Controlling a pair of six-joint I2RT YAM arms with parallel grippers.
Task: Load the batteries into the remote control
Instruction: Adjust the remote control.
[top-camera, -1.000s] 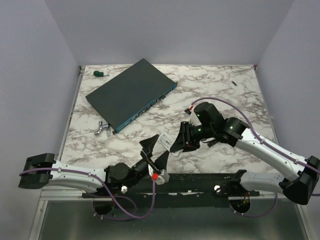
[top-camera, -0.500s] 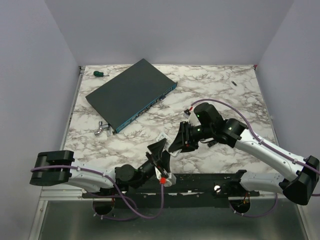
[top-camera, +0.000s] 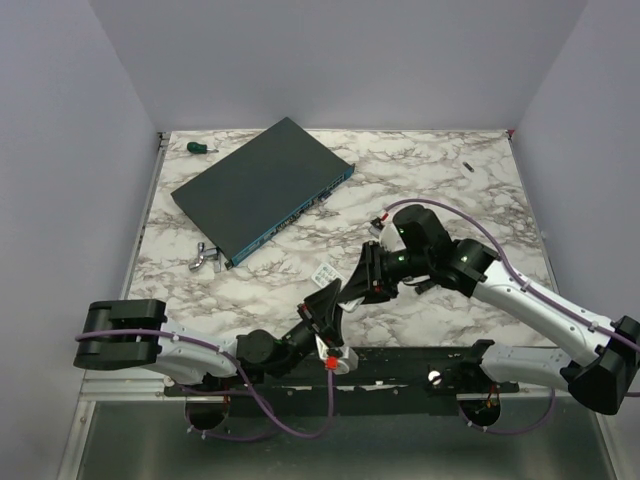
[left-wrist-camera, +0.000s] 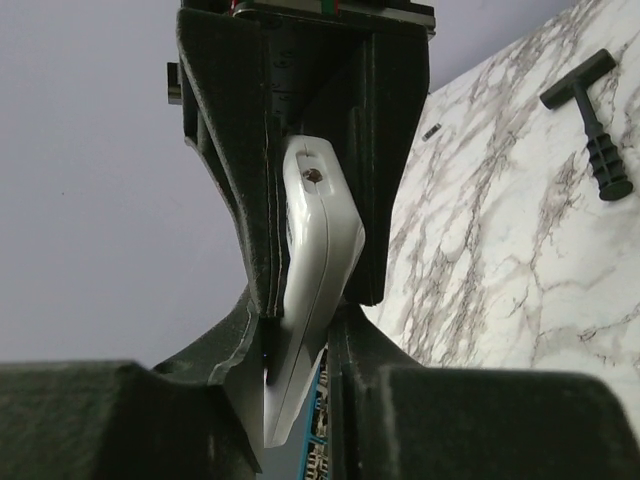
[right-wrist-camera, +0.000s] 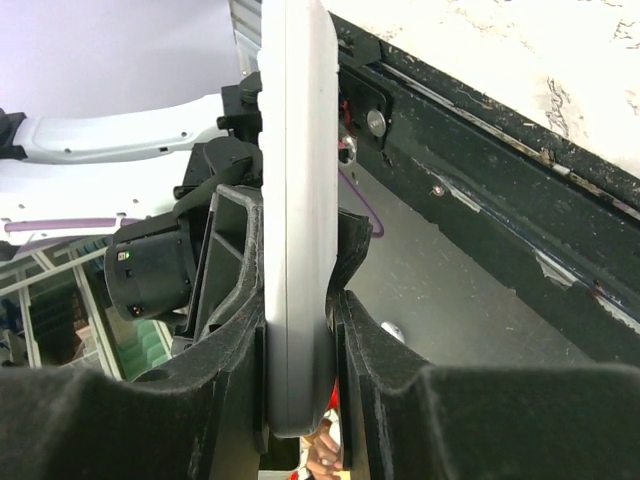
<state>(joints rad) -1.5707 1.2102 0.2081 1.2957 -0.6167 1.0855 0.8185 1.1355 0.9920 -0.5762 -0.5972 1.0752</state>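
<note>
Marbled white-grey surface (top-camera: 450, 180), lilac walls (top-camera: 60, 150); dark flat box (top-camera: 262, 187) upper left. Left hand (top-camera: 327, 302) and right hand (top-camera: 360, 278) both clamped on slim white plastic remote control (left-wrist-camera: 320, 240).

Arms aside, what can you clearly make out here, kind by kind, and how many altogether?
Hand tools: 2 (green-handled screwdriver, black T-shaped tool)
Electronics: 2 (white remote control, dark flat box)
Small metal piece: 1
Tiny dark bit: 1
Total: 6
</note>
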